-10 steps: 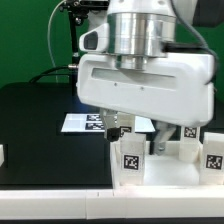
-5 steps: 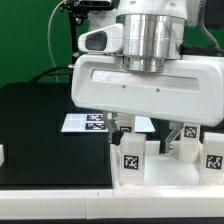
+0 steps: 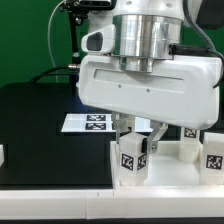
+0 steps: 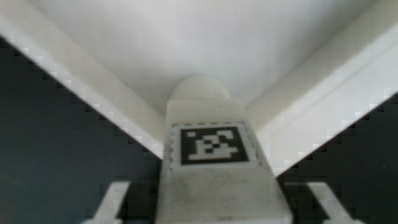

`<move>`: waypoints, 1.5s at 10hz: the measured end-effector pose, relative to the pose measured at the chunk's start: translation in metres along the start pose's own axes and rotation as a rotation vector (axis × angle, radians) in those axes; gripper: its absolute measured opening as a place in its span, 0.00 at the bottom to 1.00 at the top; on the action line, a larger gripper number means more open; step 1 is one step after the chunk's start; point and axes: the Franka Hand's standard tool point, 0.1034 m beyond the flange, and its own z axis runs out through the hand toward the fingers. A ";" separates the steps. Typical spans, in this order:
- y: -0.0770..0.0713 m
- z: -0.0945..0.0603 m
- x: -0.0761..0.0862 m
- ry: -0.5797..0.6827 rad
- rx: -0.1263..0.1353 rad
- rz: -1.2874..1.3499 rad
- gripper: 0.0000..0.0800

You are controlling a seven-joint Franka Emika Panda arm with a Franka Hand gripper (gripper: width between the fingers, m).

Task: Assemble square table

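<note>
My gripper [image 3: 143,132] hangs over the near left corner of the white square slab [image 3: 175,172]. Its fingers straddle a chunky white leg [image 3: 133,157] with a black-and-white tag that stands on the slab, slightly turned. In the wrist view the leg [image 4: 214,140] lies between my two fingertips [image 4: 121,200], and the jaws are closed on it. The slab's corner [image 4: 196,50] with its raised rims spreads behind the leg. Two more tagged legs [image 3: 214,155] [image 3: 186,146] stand on the exterior view's right.
The marker board [image 3: 92,122] lies on the black table behind the slab. A small white part [image 3: 2,154] sits at the exterior view's left edge. A green wall stands behind the table.
My hand has barely moved over the last half second. The tagged leg between the fingers now looks a little turned.
</note>
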 end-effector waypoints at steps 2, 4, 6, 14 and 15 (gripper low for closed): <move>0.001 0.000 0.001 -0.037 -0.034 0.271 0.36; 0.001 0.000 0.001 -0.089 -0.022 0.611 0.36; -0.001 -0.001 0.000 -0.110 -0.020 0.867 0.36; 0.002 0.001 0.001 -0.117 -0.037 1.090 0.71; 0.001 -0.001 0.001 -0.119 -0.033 1.089 0.71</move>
